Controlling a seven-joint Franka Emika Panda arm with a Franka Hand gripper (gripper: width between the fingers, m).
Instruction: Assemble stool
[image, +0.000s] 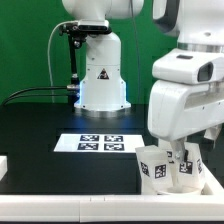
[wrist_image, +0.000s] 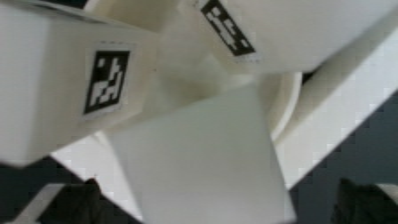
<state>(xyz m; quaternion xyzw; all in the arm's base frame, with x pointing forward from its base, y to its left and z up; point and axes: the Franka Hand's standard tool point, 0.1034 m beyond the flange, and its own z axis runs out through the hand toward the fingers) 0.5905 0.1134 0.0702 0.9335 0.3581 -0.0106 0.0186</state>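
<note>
In the exterior view, white stool parts (image: 165, 168) with black-and-white tags are bunched near the table's front edge on the exterior view's right. My gripper (image: 181, 158) hangs straight over them, its fingers reaching down among them. Close up in the wrist view, a plain white leg (wrist_image: 196, 150) runs between my dark fingertips (wrist_image: 71, 205), with a gap on each side. The gripper (wrist_image: 214, 208) stands open around it. Two tagged white pieces lie beyond it, one broad (wrist_image: 71, 80) and one slanted (wrist_image: 240, 30). I cannot tell which piece is the seat.
The marker board (image: 100, 143) lies flat mid-table on the black surface. The arm's white base (image: 100, 75) stands behind it with cables on the exterior view's left. A long white rail (image: 70, 205) borders the front edge.
</note>
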